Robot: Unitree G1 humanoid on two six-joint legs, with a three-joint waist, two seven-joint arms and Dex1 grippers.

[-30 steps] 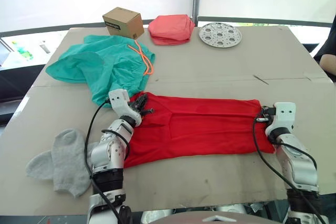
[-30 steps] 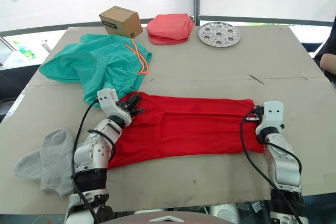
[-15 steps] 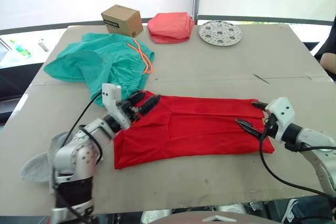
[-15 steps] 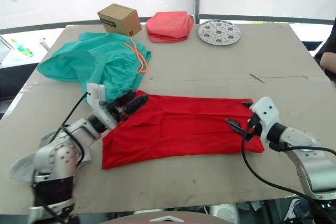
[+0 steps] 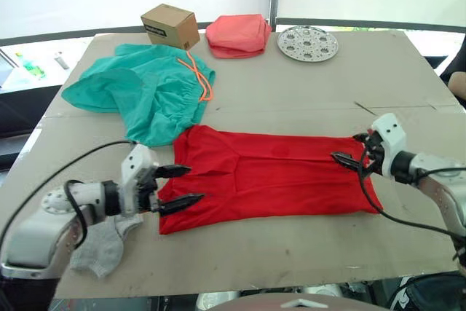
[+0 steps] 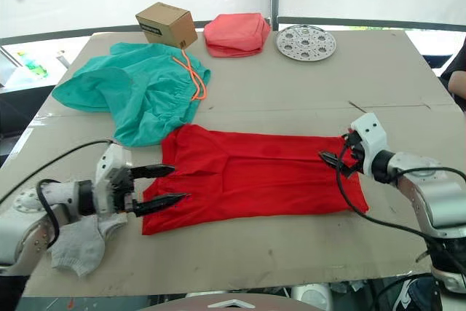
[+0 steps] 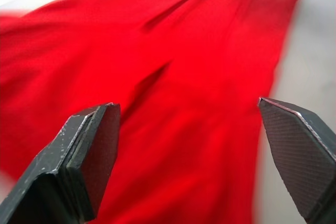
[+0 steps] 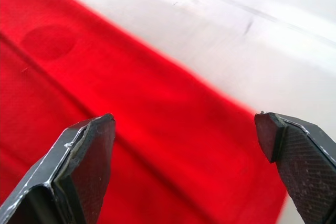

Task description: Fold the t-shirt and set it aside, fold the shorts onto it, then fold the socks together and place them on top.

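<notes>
While the plain bright red thin t-shirt (image 5: 269, 180) lies folded flat on the brown cardboard tabletop (image 5: 306, 100), left gripper (image 5: 186, 185) and right gripper (image 5: 351, 149) flank its ends, jaws spread, holding nothing.

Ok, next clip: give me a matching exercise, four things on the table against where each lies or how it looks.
Things:
1. t-shirt
2. shorts
3. socks
4. cardboard box

Descriptions:
A. heaped teal cloth with an orange cord, on the robot's left
B. far edge, beside the salmon-pink folded cloth
C. flat between the left gripper and right gripper, both open
D. grey, under the left arm

Pairs: 1-C, 2-A, 3-D, 4-B
</notes>
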